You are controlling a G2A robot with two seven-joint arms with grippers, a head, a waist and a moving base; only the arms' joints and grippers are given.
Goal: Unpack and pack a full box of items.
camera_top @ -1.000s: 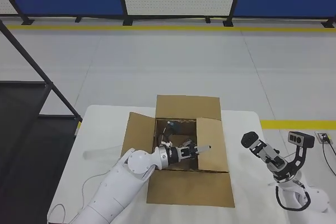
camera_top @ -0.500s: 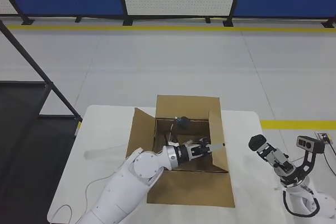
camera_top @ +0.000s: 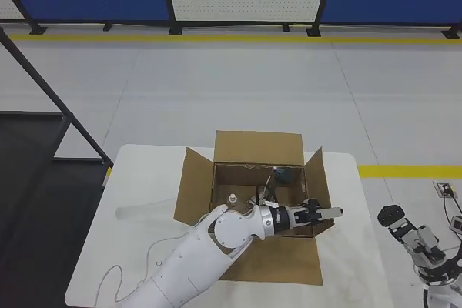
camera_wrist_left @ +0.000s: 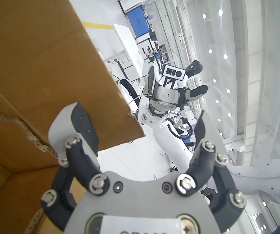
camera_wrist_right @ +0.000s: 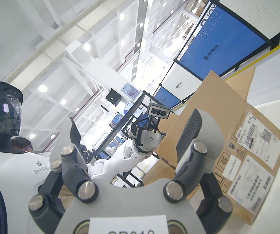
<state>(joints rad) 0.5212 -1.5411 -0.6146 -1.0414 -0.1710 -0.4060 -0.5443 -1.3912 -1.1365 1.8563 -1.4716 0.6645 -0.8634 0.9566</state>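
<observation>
Cardboard box (camera_top: 258, 146) sitting open on white bench (camera_top: 138, 165), flaps standing up and outward. Dark rounded item (camera_top: 283, 174) lying inside box, near far right corner. Left tool (camera_top: 327, 211) hovering at box's right edge beside right flap (camera_top: 316, 173); fingers spreading wide, released, grasping nothing. Flap corner showing between fingers, contact unclear. Right tool (camera_top: 393, 217) hanging by bench's right edge, well apart from box, released, holding nothing.

The box (camera_top: 258, 146) is plain brown cardboard, its labels (camera_wrist_right: 256, 132) white with black barcodes. The worktop (camera_top: 138, 177) is white; a yellow stripe (camera_top: 215, 38) crosses the pale grey floor (camera_top: 254, 85).
</observation>
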